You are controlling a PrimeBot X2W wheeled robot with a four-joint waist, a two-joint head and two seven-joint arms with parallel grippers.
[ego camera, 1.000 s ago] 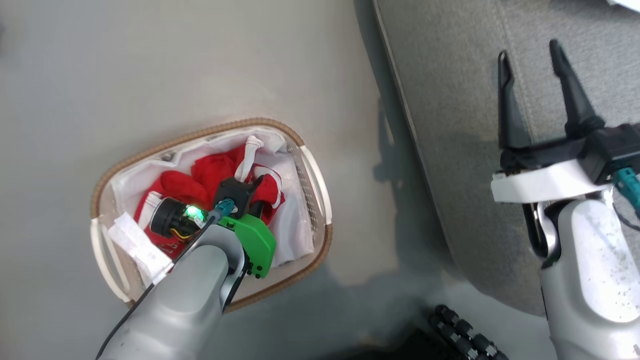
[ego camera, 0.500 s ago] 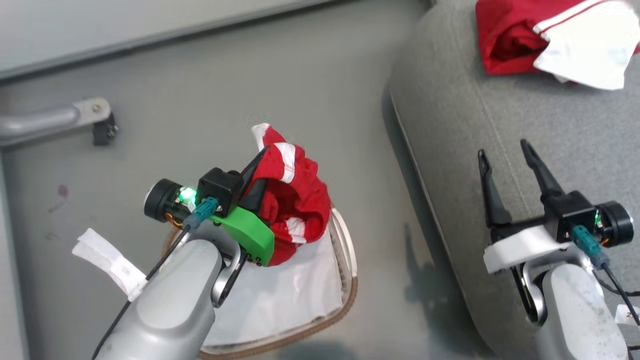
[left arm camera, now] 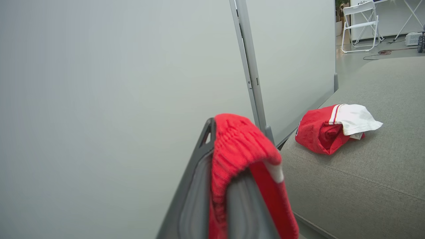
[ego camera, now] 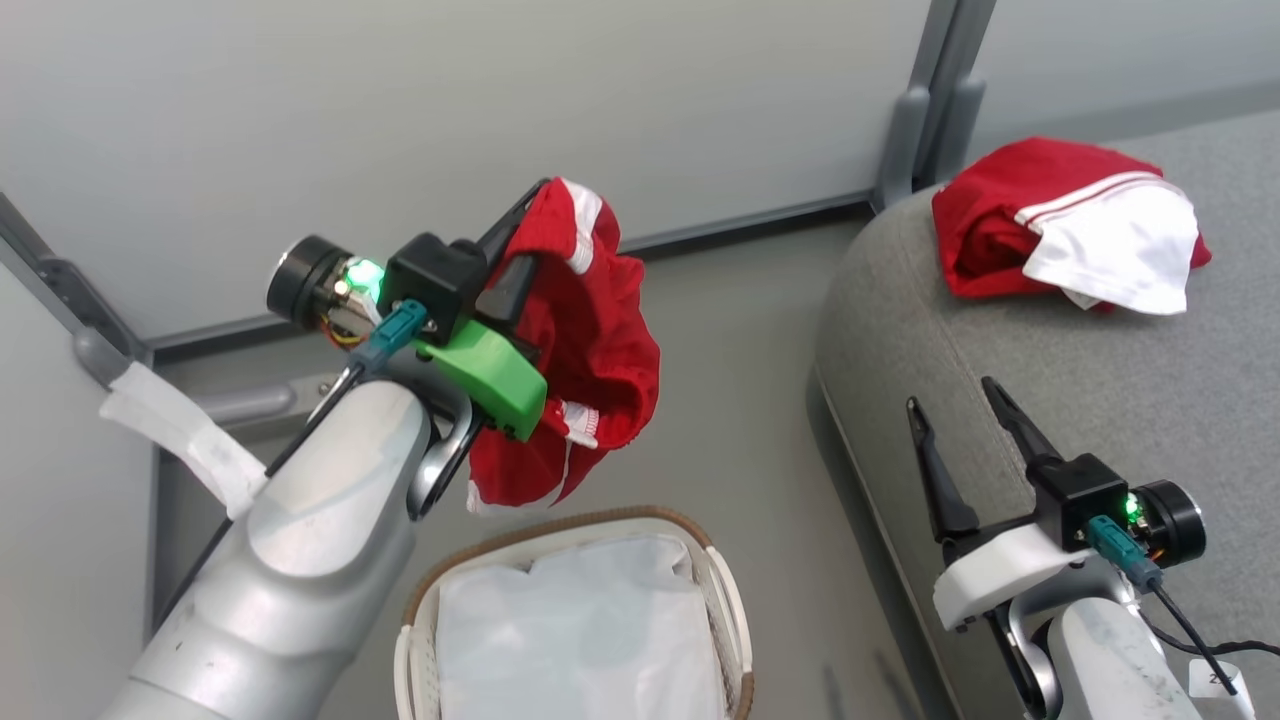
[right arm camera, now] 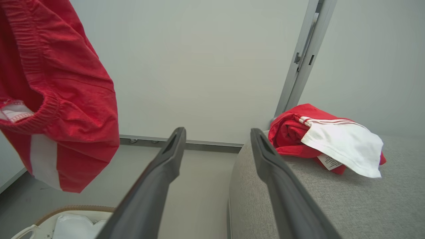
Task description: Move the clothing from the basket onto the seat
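though clear of the basket point(ego camera: 560, 522), red shorts point(ego camera: 595, 340) tight within the left end effector point(ego camera: 535, 215); right end effector point(ego camera: 950, 395) agape

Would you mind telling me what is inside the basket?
Inside the basket, the white cloth liner is visible, with nothing red lying on it. Whatever lies beneath the liner's folds is covered, and the basket's near end runs off the head view's bottom edge.

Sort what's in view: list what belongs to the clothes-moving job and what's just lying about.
Job: shorts, clamped in left gripper; jersey, already on the seat; basket, white liner showing; right gripper, open and empty.
Lying about: partition panels; white folding chair.
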